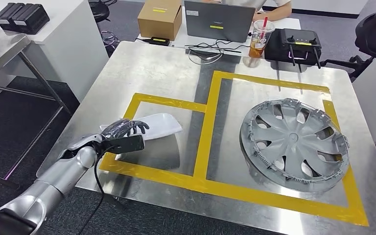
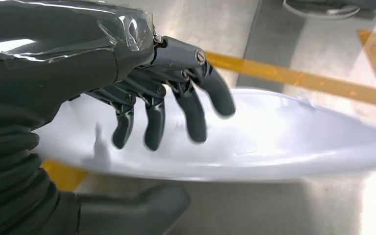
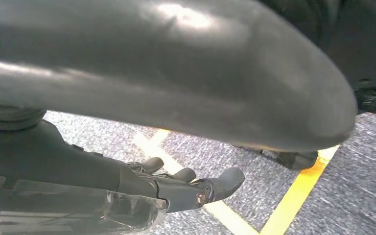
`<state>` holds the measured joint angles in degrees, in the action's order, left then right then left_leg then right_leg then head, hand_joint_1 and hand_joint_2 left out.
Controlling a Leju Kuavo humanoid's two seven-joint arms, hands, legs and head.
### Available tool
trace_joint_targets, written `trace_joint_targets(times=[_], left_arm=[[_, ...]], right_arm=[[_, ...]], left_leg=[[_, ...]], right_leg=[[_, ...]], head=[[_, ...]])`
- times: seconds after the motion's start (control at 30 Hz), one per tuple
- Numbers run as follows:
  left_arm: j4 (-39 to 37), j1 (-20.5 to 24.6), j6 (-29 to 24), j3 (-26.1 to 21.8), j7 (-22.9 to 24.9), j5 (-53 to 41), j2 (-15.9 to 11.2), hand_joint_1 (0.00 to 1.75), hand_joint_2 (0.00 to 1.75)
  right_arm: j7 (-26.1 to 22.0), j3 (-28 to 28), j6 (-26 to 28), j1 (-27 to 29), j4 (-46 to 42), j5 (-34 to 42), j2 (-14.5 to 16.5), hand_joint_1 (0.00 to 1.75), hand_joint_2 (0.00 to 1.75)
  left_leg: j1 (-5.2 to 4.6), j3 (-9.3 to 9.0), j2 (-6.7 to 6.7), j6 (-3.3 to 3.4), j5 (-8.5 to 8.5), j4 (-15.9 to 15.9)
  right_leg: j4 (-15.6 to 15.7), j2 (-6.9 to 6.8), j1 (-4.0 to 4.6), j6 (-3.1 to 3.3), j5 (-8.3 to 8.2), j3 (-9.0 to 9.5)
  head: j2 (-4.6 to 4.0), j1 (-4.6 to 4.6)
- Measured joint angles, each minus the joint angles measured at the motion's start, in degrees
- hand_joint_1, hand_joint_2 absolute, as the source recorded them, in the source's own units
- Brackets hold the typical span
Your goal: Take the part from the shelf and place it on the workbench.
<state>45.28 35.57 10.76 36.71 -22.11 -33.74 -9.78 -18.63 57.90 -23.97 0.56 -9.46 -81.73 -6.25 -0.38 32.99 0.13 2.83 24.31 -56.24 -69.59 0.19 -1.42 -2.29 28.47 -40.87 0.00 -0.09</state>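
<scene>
A white, curved plastic part lies on the steel workbench, inside the left yellow-taped box. My left hand hovers at the part's near-left end. In the left wrist view its fingers are spread above the white part, while the thumb lies below the part's edge with a gap between them. I see no grip on the part. My right hand hangs beside my body over the carpeted floor, with loosely extended fingers that hold nothing.
A grey wheel cover fills the right taped box. Yellow tape divides the two boxes. At the far edge stand a laptop, a cardboard box, a drink cup and a black controller. A person sits behind them.
</scene>
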Motion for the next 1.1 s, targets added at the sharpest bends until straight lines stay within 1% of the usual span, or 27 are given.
trace_joint_targets(times=[0.03, 0.07, 0.1, 0.13, 0.17, 0.23, 0.27, 0.3, 0.37, 0.4, 0.43, 0.47, 0.5, 0.57, 0.6, 0.63, 0.7, 0.77, 0.8, 0.83, 0.9, 0.93, 0.97, 1.0, 1.03, 1.07, 1.1], left_arm=[[-0.5, -0.2, 0.0, -0.2, -0.2, -0.1, 0.0, 0.00, 1.75], [-0.8, -0.2, 0.1, -0.3, -0.3, -0.1, 0.0, 0.00, 1.75], [-1.1, -0.2, 0.1, -0.5, -0.4, -0.2, 0.0, 0.00, 1.75], [-1.4, -0.2, 0.2, -0.7, -0.4, -0.3, 0.0, 0.00, 1.75], [-1.6, -0.3, 0.3, -0.8, -0.4, -0.3, 0.0, 0.00, 1.75], [-2.0, -0.3, 0.4, -1.0, -0.5, -0.4, 0.0, 0.00, 1.75], [-2.1, -0.4, 0.4, -1.1, -0.5, -0.4, 0.0, 0.00, 1.75], [-2.3, -0.4, 0.5, -1.3, -0.4, -0.5, 0.0, 0.00, 1.75], [-2.5, -0.7, 0.5, -1.5, -0.3, -0.7, 0.0, 0.00, 1.75], [-2.6, -1.0, 0.5, -1.6, -0.2, -0.9, 0.0, 0.00, 1.75], [-2.7, -1.3, 0.4, -1.6, -0.1, -1.0, 0.0, 0.00, 1.75], [-2.7, -1.6, 0.3, -1.7, 0.0, -1.1, 0.0, 0.00, 1.75], [-2.8, -1.8, 0.1, -1.9, 0.0, -1.1, 0.0, 0.00, 1.75], [-2.8, -1.9, -0.3, -2.3, 0.0, -1.1, 0.1, 0.00, 1.75], [-2.8, -1.9, -0.5, -2.6, 0.0, -1.1, 0.1, 0.00, 1.31], [-2.7, -2.1, -0.8, -2.9, 0.0, -1.2, 0.1, 0.00, 0.87], [-2.1, -2.6, -1.5, -3.8, -0.1, -1.1, 0.2, 0.00, 0.00], [-0.7, -3.4, -2.2, -5.2, -0.6, 0.1, 0.7, 0.00, 0.00], [0.2, -3.8, -2.5, -6.3, -1.0, 1.5, 1.2, 0.00, 0.00], [1.4, -4.5, -2.4, -7.7, -1.6, 3.5, 1.9, 0.00, 0.00], [4.8, -6.5, -1.3, -11.3, -3.4, 9.8, 3.6, 0.00, 0.00], [7.2, -7.8, -0.2, -13.3, -4.5, 13.9, 4.5, 0.00, 0.00], [10.2, -9.0, 1.2, -15.5, -5.6, 18.4, 5.4, 0.00, 0.00], [13.8, -10.3, 2.7, -17.6, -6.4, 23.2, 6.3, 0.00, 0.00], [17.8, -11.3, 4.3, -19.6, -6.7, 27.8, 7.1, 0.00, 0.00], [22.4, -12.1, 5.8, -21.6, -6.8, 32.3, 7.7, 0.00, 0.00], [27.1, -12.9, 7.1, -23.5, -6.6, 36.2, 8.2, 0.00, 0.00]], right_arm=[[-0.3, 0.0, -0.1, 0.0, 0.0, 0.0, -0.1, 0.00, 0.00], [-0.5, 0.0, -0.1, -0.1, 0.0, 0.0, -0.2, 0.00, 0.00], [-0.6, 0.0, -0.2, -0.2, 0.0, -0.1, -0.3, 0.00, 0.00], [-0.7, 0.0, -0.3, -0.3, 0.0, -0.1, -0.3, 0.00, 0.00], [-0.7, 0.0, -0.4, -0.4, 0.0, -0.1, -0.3, 0.00, 0.00], [-0.8, 0.0, -0.5, -0.5, 0.0, -0.1, -0.3, 0.00, 0.00], [-0.8, 0.0, -0.5, -0.6, 0.0, -0.1, -0.3, 0.00, 0.00], [-0.9, 0.0, -0.6, -0.6, 0.0, -0.1, -0.3, 0.00, 0.00], [-1.0, 0.0, -0.6, -0.6, 0.0, -0.1, -0.3, 0.00, 0.00], [-1.1, 0.0, -0.6, -0.6, 0.0, -0.1, -0.3, 0.00, 0.00], [-1.1, 0.0, -0.6, -0.6, 0.0, -0.1, -0.2, 0.00, 0.00], [-1.2, 0.0, -0.6, -0.6, 0.0, 0.0, -0.2, 0.00, 0.00], [-1.2, 0.0, -0.5, -0.7, 0.0, 0.0, -0.2, 0.00, 0.00], [-1.4, 0.0, -0.3, -0.7, 0.0, 0.1, 0.0, 0.00, 0.00], [-1.5, 0.0, -0.2, -0.8, 0.0, 0.2, 0.1, 0.00, 0.00], [-1.5, 0.0, -0.2, -0.8, 0.0, 0.3, 0.1, 0.00, 0.00], [-1.6, 0.0, -0.1, -0.9, 0.1, 0.4, 0.2, 0.00, 0.00], [-1.6, 0.0, 0.2, -0.8, 0.3, 0.7, 0.3, 0.00, 0.00], [-1.6, 0.0, 0.3, -0.8, 0.3, 1.0, 0.3, 0.00, 0.00], [-1.6, 0.0, 0.5, -0.7, 0.4, 1.2, 0.3, 0.00, 0.00], [-1.6, 0.2, 0.8, -0.6, 0.5, 1.6, 0.3, 0.00, 0.00], [-1.6, 0.3, 1.0, -0.5, 0.7, 1.8, 0.3, 0.00, 0.00], [-1.6, 0.4, 1.1, -0.4, 0.8, 1.9, 0.3, 0.00, 0.00], [-1.6, 0.5, 1.1, -0.4, 1.0, 1.9, 0.3, 0.00, 0.00], [-1.6, 0.5, 1.1, -0.3, 1.0, 2.0, 0.3, 0.00, 0.00], [-1.6, 0.5, 1.1, -0.3, 1.1, 2.0, 0.3, 0.00, 0.00], [-1.6, 0.6, 1.1, -0.3, 1.2, 2.0, 0.3, 0.00, 0.00]], left_leg=[[0.00, 0.02, -0.06, -0.16, 0.11, -0.2], [-0.12, 0.12, -0.13, -0.42, 0.32, -0.5], [-0.25, 0.23, -0.18, -0.69, 0.51, -0.7], [-0.36, 0.33, -0.20, -0.93, 0.65, -0.9], [-0.43, 0.41, -0.21, -1.12, 0.74, -1.0], [-0.22, 0.62, -0.19, -1.54, 1.10, -1.4], [-0.08, 1.11, -0.19, -1.87, 1.87, -2.5], [0.07, 2.18, -0.19, -2.25, 3.26, -4.8], [0.41, 5.69, -0.19, -2.88, 6.89, -12.3], [0.56, 7.46, -0.19, -3.05, 8.19, -15.9], [0.67, 8.49, -0.19, -3.11, 8.50, -17.8], [0.73, 8.46, -0.19, -3.07, 7.73, -17.5], [0.76, 7.21, -0.19, -2.92, 5.98, -14.7], [0.62, 3.05, -0.18, -2.38, 2.34, -6.3], [0.45, 1.49, -0.18, -2.11, 1.38, -3.2], [0.26, 0.69, -0.17, -1.90, 1.13, -1.7], [-0.04, 0.48, -0.17, -1.45, 1.15, -1.2], [0.12, -0.03, -0.11, -0.69, 0.59, -0.4], [0.24, -0.27, -0.11, -0.32, 0.26, 0.0], [0.31, -0.36, -0.10, -0.07, 0.04, 0.3], [0.11, -0.25, -0.14, 0.14, -0.03, 0.3], [0.00, -0.21, -0.14, 0.17, -0.01, 0.3], [-0.07, -0.20, -0.15, 0.18, 0.03, 0.2], [-0.10, -0.20, -0.16, 0.15, 0.11, 0.1], [-0.10, -0.20, -0.16, 0.04, 0.25, -0.1], [-0.21, -0.10, -0.15, -0.17, 0.47, -0.4], [-0.33, 0.03, -0.10, -0.41, 0.73, -0.8]], right_leg=[[4.5, -0.09, -0.04, -0.36, -1.53, 2.26], [8.3, -0.14, 0.00, -0.34, -2.75, 4.27], [10.9, -0.18, 0.05, -0.06, -3.53, 5.66], [12.1, -0.20, 0.15, 0.37, -3.82, 6.28], [12.1, -0.15, 0.30, 0.85, -3.87, 6.32], [12.1, -0.12, 0.11, 1.46, -3.98, 6.35], [12.2, -0.10, -0.02, 1.75, -4.03, 6.42], [12.2, -0.09, -0.17, 1.98, -4.08, 6.48], [12.2, -0.08, -0.12, 2.24, -4.04, 6.52], [12.2, -0.07, -0.10, 2.26, -4.02, 6.51], [12.2, -0.05, -0.08, 2.26, -4.01, 6.52], [12.2, -0.02, -0.07, 2.26, -4.00, 6.54], [12.2, 0.02, -0.05, 2.25, -4.00, 6.59], [12.2, 0.07, 0.09, 2.20, -4.01, 6.69], [12.2, 0.07, 0.19, 2.10, -4.01, 6.69], [12.2, 0.07, 0.25, 1.94, -4.03, 6.67], [12.4, 0.05, 0.27, 1.30, -4.14, 6.70], [11.7, 0.02, 0.21, 0.87, -3.63, 6.26], [10.0, 0.00, 0.24, 0.94, -2.65, 5.40], [6.9, 0.00, 0.22, 1.15, -1.15, 3.92], [-1.1, 0.00, 0.23, 1.41, 2.08, 0.27], [-3.7, 0.00, 0.22, 1.26, 2.89, -0.94], [-4.2, -0.01, 0.21, 0.91, 2.80, -1.09], [-2.1, -0.02, 0.19, 0.43, 1.78, -0.01], [1.9, -0.05, 0.14, -0.06, 0.25, 2.00], [6.1, -0.08, 0.16, -0.31, -1.16, 4.23], [9.5, -0.06, 0.15, -0.22, -2.25, 5.94]], head=[[0.00, 0.01], [0.00, 0.02], [0.00, -0.01], [0.00, -0.03], [0.00, -0.07], [0.00, -0.10], [0.00, -0.18], [0.00, -0.26], [0.00, -0.42], [0.00, -0.43], [0.00, -0.43], [0.00, -0.43], [0.00, -0.44], [0.00, -0.42], [0.00, -0.40], [0.00, -0.41], [0.00, -0.43], [0.01, -0.36], [0.01, -0.32], [0.01, -0.23], [0.00, -0.14], [0.00, -0.12], [0.00, -0.11], [0.00, -0.10], [0.00, -0.10], [0.00, -0.06], [0.00, -0.08]])
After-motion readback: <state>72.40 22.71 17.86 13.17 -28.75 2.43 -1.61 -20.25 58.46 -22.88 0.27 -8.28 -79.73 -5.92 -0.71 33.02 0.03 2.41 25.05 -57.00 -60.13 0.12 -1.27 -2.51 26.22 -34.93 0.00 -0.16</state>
